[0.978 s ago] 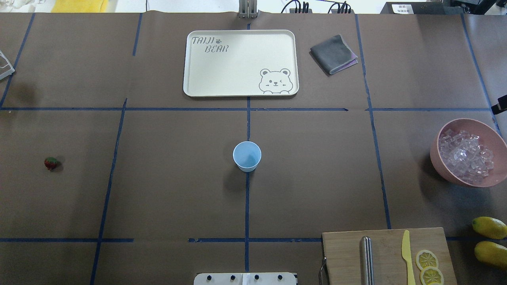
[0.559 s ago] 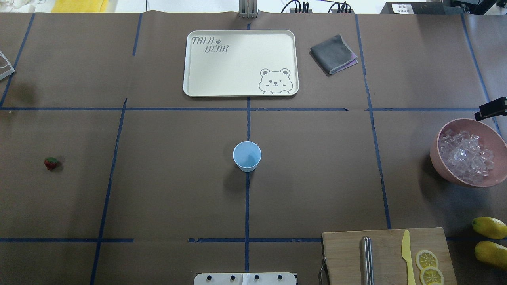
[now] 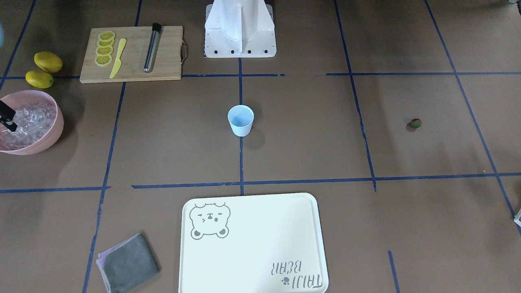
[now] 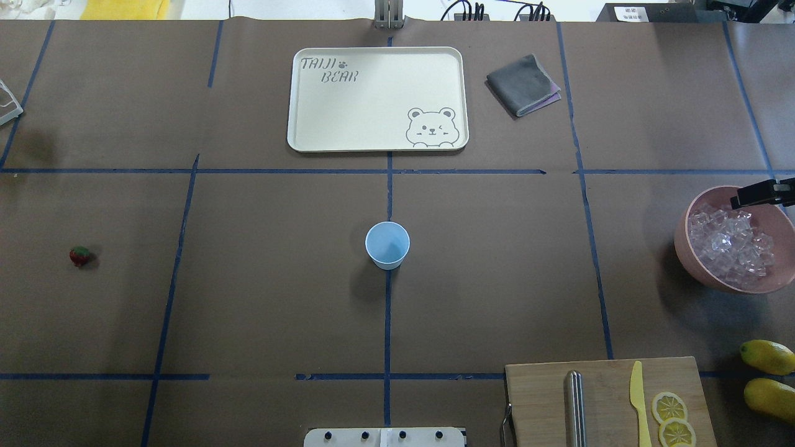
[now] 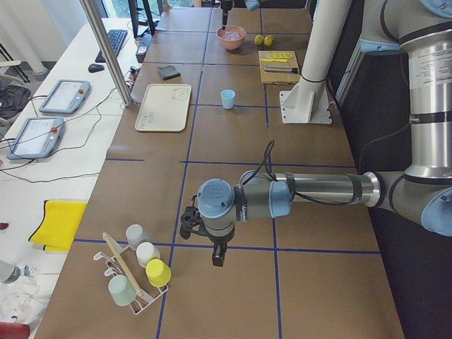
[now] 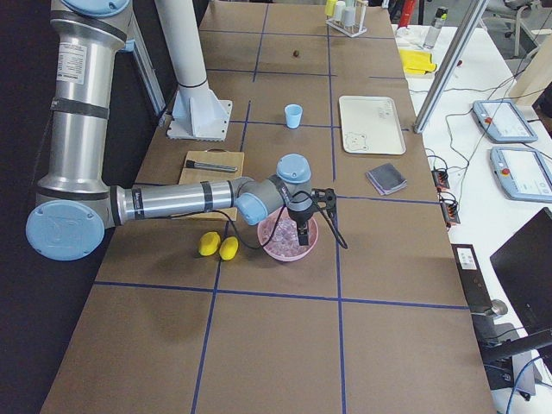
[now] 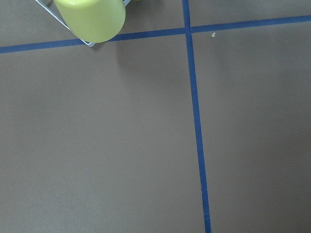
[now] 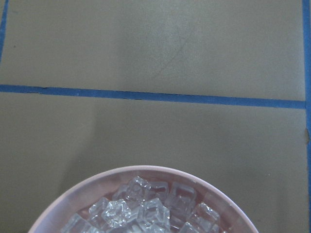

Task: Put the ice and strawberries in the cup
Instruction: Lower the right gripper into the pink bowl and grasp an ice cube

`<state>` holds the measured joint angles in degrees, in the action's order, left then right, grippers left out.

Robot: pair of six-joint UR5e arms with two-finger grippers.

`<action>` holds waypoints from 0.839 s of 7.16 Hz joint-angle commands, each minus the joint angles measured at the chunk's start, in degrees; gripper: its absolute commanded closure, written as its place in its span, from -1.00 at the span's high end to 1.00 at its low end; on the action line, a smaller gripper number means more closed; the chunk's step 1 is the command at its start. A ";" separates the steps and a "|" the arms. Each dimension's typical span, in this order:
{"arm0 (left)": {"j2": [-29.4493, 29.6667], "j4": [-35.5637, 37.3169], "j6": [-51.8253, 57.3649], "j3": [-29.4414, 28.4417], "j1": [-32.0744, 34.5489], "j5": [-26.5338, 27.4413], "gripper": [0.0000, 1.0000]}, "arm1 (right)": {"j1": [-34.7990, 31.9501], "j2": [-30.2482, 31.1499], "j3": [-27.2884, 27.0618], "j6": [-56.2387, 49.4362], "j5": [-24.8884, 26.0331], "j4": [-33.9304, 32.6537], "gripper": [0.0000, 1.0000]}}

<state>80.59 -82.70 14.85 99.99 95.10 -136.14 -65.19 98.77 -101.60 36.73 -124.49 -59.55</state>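
Observation:
The pale blue cup [image 4: 387, 244] stands upright and empty at the table's middle; it also shows in the front view [image 3: 240, 119]. The ice [image 4: 733, 245] is a heap of clear cubes in a pink bowl [image 4: 699, 264] at the right edge, and it fills the bottom of the right wrist view [image 8: 146, 208]. The strawberry [image 4: 80, 256] lies alone at the far left. My right gripper [image 4: 742, 198] hangs over the bowl's far rim; I cannot tell if it is open. My left gripper [image 5: 215, 258] shows only in the left side view, far from the strawberry, state unclear.
A cream bear tray [image 4: 298, 124] and a folded grey cloth [image 4: 523, 84] lie at the back. A cutting board [image 4: 540, 397] holds a metal cylinder, a yellow knife and lemon slices. Two lemons [image 4: 767, 357] lie beside it. A rack of cups [image 5: 138, 272] stands near my left gripper.
My right gripper has come in from the right edge and now reaches over the far rim of the ice bowl. Cup, strawberry and ice have not moved.

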 commanded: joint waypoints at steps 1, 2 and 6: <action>0.00 0.00 0.00 -0.14 -0.09 0.00 1.00 | 1.73 0.11 1.14 3.24 0.30 3.39 0.97; 0.00 0.00 0.09 -0.14 0.00 0.00 1.00 | 2.17 0.11 1.05 3.52 0.39 3.83 0.91; 0.00 0.00 0.09 -0.40 0.00 0.00 1.00 | 3.67 1.07 1.14 3.00 1.27 3.74 0.66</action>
<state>80.60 -82.70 14.89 99.71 95.10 -136.14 -61.77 99.22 -100.49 40.03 -123.43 -55.79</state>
